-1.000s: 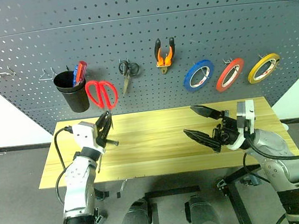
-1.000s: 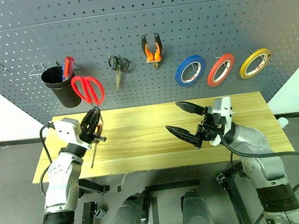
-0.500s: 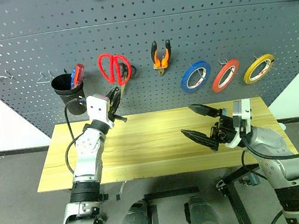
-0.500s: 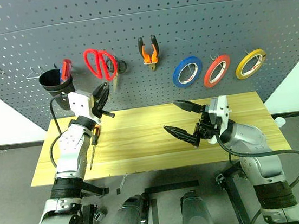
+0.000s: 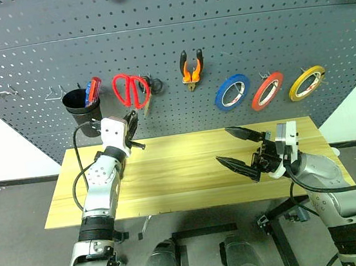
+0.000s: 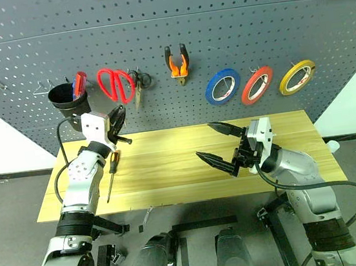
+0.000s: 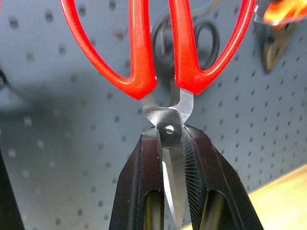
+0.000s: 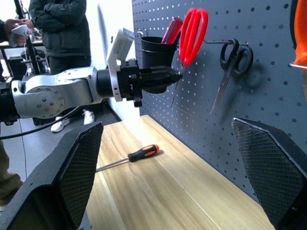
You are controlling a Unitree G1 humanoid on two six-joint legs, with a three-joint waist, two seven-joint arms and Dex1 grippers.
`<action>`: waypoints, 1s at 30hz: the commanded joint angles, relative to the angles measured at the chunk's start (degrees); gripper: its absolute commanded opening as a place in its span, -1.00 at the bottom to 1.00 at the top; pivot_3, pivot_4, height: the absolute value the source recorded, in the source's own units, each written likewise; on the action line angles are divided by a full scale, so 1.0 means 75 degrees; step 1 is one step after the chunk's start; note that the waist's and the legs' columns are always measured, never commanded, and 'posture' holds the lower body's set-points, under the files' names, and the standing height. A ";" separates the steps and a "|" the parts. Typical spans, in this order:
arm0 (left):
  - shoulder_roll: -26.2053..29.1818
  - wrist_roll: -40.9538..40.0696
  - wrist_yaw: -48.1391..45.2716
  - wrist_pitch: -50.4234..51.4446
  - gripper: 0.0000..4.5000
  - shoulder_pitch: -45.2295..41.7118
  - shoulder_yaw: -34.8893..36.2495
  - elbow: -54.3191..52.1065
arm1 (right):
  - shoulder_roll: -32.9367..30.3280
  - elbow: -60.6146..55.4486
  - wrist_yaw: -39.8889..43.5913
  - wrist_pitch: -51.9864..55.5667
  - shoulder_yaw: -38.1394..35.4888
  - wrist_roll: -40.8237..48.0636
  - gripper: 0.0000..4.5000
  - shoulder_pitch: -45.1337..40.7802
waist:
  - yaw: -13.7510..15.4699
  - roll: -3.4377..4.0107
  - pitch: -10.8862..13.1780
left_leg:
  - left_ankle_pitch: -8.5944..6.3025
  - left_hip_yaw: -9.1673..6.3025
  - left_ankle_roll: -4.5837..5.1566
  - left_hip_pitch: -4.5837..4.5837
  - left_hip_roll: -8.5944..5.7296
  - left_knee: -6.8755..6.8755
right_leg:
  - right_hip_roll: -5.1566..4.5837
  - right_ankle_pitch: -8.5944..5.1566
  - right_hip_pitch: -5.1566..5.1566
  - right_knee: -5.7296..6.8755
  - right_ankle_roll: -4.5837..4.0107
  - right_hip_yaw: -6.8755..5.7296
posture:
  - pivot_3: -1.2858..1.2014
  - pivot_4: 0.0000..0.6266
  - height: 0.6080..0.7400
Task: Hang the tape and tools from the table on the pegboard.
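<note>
The right hand [image 5: 239,146] hovers over the counter [image 5: 183,171] with its fingers spread wide and nothing between them. Off to its left, the left hand [image 5: 132,121] is clamped on the blades of the red-handled scissors [image 5: 131,90], their handles raised against the pegboard [image 5: 217,31]. Below that hand the screwdriver [image 6: 112,169] lies on the counter. Beyond the hands, on the pegboard, hang small dark scissors [image 8: 230,64] just beside the red ones, then the pliers [image 5: 191,68], a blue roll [image 5: 232,92], the red tape [image 5: 267,91] and a yellow roll [image 5: 305,82].
</note>
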 commanded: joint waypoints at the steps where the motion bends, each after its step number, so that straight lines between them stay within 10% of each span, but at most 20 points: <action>1: 0.0062 -0.0093 0.0025 0.0322 -0.45 -0.0198 0.0078 -0.0099 | 0.0061 -0.0061 0.0015 -0.0135 -0.0077 0.0020 1.00 -0.0153 | -0.0001 -0.0001 -0.0004 | 0.0000 -0.0001 0.0000 0.0001 0.0000 0.0000 | 0.0000 0.0000 0.0000 0.0001 0.0000 0.0000 | -0.04 -0.83 0.77; 6: 0.0098 0.0154 0.0300 0.0667 0.27 -0.0221 0.0040 0.0001 | 0.0040 -0.0094 0.0001 -0.0164 -0.0076 -0.0063 1.00 -0.0092 | -0.0002 -0.0004 -0.0024 | 0.0000 -0.0001 -0.0001 0.0001 0.0000 0.0002 | 0.0000 0.0000 0.0000 0.0002 0.0000 0.0000 | -0.04 -0.84 0.77; 11: 0.0132 -0.0210 0.0447 0.2461 0.27 -0.0162 0.0336 0.0129 | 0.0030 -0.0113 0.0015 -0.0196 -0.0068 -0.0133 1.00 -0.0005 | -0.0041 -0.0005 -0.0058 | 0.0000 -0.0001 -0.0001 0.0007 0.0000 0.0002 | 0.0000 0.0000 0.0004 0.0006 0.0000 0.0000 | -0.04 -0.82 0.77; 18: 0.0706 -0.0006 0.0978 0.5732 0.99 -0.0575 0.0474 0.1489 | -0.0046 -0.0076 -0.0049 -0.0208 0.0110 -0.0494 1.00 0.0110 | -0.0256 -0.0008 -0.0069 | 0.0000 -0.0006 0.0000 0.0035 0.0001 0.0001 | 0.0003 -0.0002 0.0028 0.0014 0.0003 0.0000 | -0.03 -0.80 0.77; 30: 0.1172 0.0403 0.0677 0.4931 0.99 -0.2444 0.0258 0.5635 | -0.0847 0.1142 0.0524 -0.2206 0.0841 -0.2443 1.00 0.0998 | -0.0218 -0.0033 -0.0080 | -0.0012 -0.0006 -0.0018 0.0081 0.0000 -0.0003 | -0.0001 -0.0006 0.0079 -0.0004 0.0007 -0.0005 | -0.06 -0.74 0.77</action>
